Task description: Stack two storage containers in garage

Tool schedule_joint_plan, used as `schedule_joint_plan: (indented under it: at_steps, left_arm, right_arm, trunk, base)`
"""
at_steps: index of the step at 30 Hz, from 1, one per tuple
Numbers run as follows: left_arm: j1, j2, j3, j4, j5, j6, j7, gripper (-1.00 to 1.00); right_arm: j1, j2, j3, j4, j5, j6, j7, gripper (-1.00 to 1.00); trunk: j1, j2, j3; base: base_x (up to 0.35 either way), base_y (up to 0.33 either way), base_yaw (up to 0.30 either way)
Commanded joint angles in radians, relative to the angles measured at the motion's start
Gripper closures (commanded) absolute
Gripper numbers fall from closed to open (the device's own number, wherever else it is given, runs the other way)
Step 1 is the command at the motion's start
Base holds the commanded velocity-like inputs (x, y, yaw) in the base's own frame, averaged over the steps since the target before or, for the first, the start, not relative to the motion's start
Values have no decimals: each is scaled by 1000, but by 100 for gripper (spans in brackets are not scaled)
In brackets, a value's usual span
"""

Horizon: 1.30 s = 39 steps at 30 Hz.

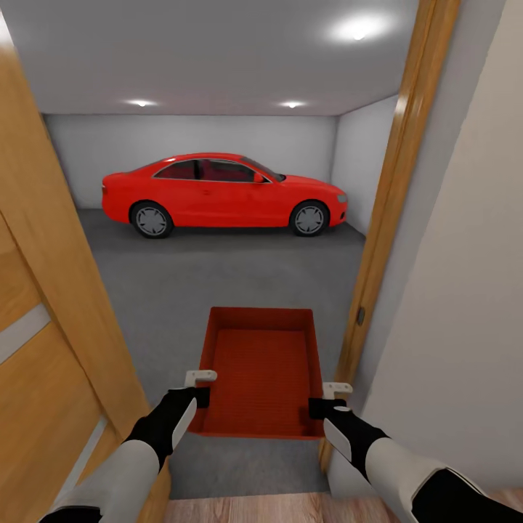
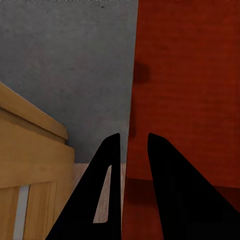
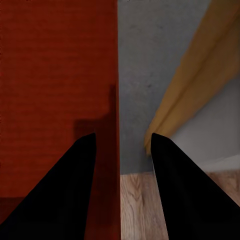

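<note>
Garage (image 1: 218, 145) ahead through the doorway, grey floor (image 1: 218, 283) and red car (image 1: 221, 192) beyond, as the storage container (image 1: 261, 370) hangs over the threshold, left gripper (image 1: 197, 388) and right gripper (image 1: 328, 399) each pinching a side wall; next, roll in and lower it.

- A grey concrete floor (image 1: 218, 283) stretched ahead toward twelve o'clock.
- Plain white walls (image 1: 189, 145) closed the far end and the one o'clock side.
- Ceiling lights (image 1: 357, 30) glowed overhead.
- A red car (image 1: 221, 195) was parked at twelve o'clock.
- An orange-wood door (image 1: 43, 327) stood open at nine o'clock.
- A wooden door frame (image 1: 396, 181) rose at two o'clock.
</note>
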Motion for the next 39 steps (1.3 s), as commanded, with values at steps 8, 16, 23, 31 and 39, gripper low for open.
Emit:
schedule_joint_plan:
  at_steps: [8, 16, 23, 31, 39]
  left_arm:
    - [-1, 1, -6, 2, 3, 6, 7, 100]
    - [-1, 0, -7, 1, 3, 6, 8, 100]
    - [-1, -1, -7, 0, 3, 6, 8, 100]
    - [-1, -2, -7, 1, 3, 7, 9, 100]
    - [-1, -2, -6, 0, 3, 8, 9, 100]
  right_arm:
    - [-1, -10, 63, -6, -60, 5, -23, 100]
    - [-1, -31, 9, -5, 9, 5, -24, 100]
    - [-1, -31, 9, -6, 9, 5, -24, 100]
    - [-1, -31, 9, -6, 9, 5, -24, 100]
    - [-1, -31, 9, -6, 9, 5, -24, 100]
  trunk:
    - [1, -2, -2]
    - [1, -2, -2]
    - [1, -2, -2]
    - [1, -2, -2]
    - [1, -2, -2]
  base:
    - [275, 60, 0]
    - [200, 48, 0]
    - [12, 5, 0]
    - [232, 29, 0]
    - [73, 4, 0]
